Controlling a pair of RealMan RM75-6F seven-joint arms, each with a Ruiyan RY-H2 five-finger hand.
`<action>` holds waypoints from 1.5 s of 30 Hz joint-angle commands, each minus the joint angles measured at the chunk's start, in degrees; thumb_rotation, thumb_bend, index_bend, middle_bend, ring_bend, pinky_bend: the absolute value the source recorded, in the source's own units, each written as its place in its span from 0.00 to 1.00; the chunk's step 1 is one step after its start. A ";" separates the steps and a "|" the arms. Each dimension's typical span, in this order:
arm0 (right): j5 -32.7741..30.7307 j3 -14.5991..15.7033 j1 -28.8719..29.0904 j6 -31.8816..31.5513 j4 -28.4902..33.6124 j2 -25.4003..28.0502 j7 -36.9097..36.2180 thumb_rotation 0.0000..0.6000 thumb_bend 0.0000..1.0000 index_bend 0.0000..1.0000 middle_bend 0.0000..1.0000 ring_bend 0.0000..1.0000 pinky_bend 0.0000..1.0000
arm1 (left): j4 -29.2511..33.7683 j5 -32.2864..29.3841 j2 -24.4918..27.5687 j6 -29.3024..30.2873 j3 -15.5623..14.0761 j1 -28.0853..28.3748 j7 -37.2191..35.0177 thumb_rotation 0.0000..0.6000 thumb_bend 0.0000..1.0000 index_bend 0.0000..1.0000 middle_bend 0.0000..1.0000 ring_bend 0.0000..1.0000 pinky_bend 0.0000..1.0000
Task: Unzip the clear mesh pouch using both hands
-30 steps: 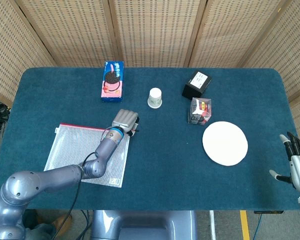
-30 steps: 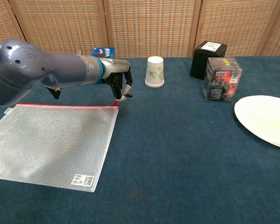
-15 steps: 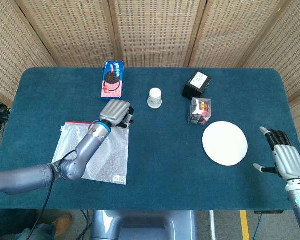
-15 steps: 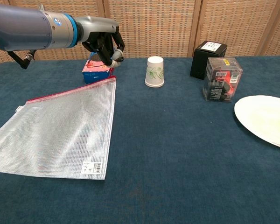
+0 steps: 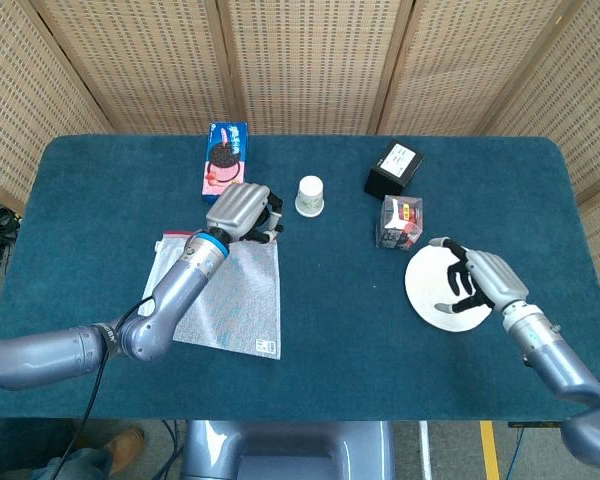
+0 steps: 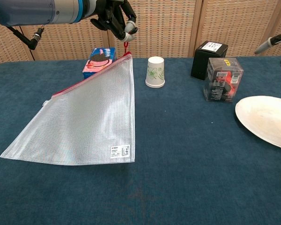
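Note:
The clear mesh pouch (image 5: 230,295) with a red zipper edge hangs tilted, its right corner raised off the blue table and its far left corner low (image 6: 93,112). My left hand (image 5: 242,212) is up in the air above the pouch (image 6: 114,18). It pinches the red zipper pull (image 6: 126,46) at the raised corner. My right hand (image 5: 477,280) hovers above the white plate with its fingers spread and nothing in it. It is well apart from the pouch. In the chest view only its fingertips (image 6: 277,39) show at the right edge.
Behind the pouch lies a cookie box (image 5: 225,162). An upturned paper cup (image 5: 310,195) stands just right of my left hand. A black box (image 5: 394,168) and a clear box with red contents (image 5: 400,221) stand at the back right. The white plate (image 5: 430,300) lies at the right.
My left hand has risen, lifting the pouch's zipper corner off the table. My right hand has come in from the table's right edge to above the plate.

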State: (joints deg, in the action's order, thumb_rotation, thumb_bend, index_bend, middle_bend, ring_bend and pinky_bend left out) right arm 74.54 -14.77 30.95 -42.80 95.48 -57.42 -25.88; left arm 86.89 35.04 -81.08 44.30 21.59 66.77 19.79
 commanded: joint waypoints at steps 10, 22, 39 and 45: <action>-27.27 -3.76 20.39 19.09 -3.22 -6.84 -1.71 1.00 0.17 0.34 0.86 0.82 0.88 | 1.15 -0.69 0.67 -0.86 0.60 1.14 -4.10 1.00 0.81 0.71 0.96 0.99 1.00; -43.62 0.63 30.81 18.76 -7.35 -13.35 1.13 1.00 0.23 0.32 0.86 0.82 0.89 | -0.81 2.53 -0.58 -0.41 0.08 0.92 -7.68 1.00 0.80 0.71 0.96 0.99 1.00; -60.46 1.18 39.42 17.32 -10.79 -17.02 2.49 1.00 0.23 0.43 0.86 0.82 0.89 | -5.26 6.69 -4.81 -0.87 0.90 0.70 -14.24 1.00 0.80 0.72 0.96 0.99 1.00; -62.64 0.21 39.80 17.87 -10.57 -17.43 1.77 1.00 0.24 0.45 0.86 0.82 0.89 | -5.66 6.76 -5.46 -0.65 1.39 0.82 -15.14 1.00 0.80 0.72 0.96 0.99 1.00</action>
State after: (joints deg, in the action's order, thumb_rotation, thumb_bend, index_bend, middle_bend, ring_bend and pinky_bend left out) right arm 12.06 -14.41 70.69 -25.07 84.87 -74.78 -23.99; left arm 81.26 41.84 -86.50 43.69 22.94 67.59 4.70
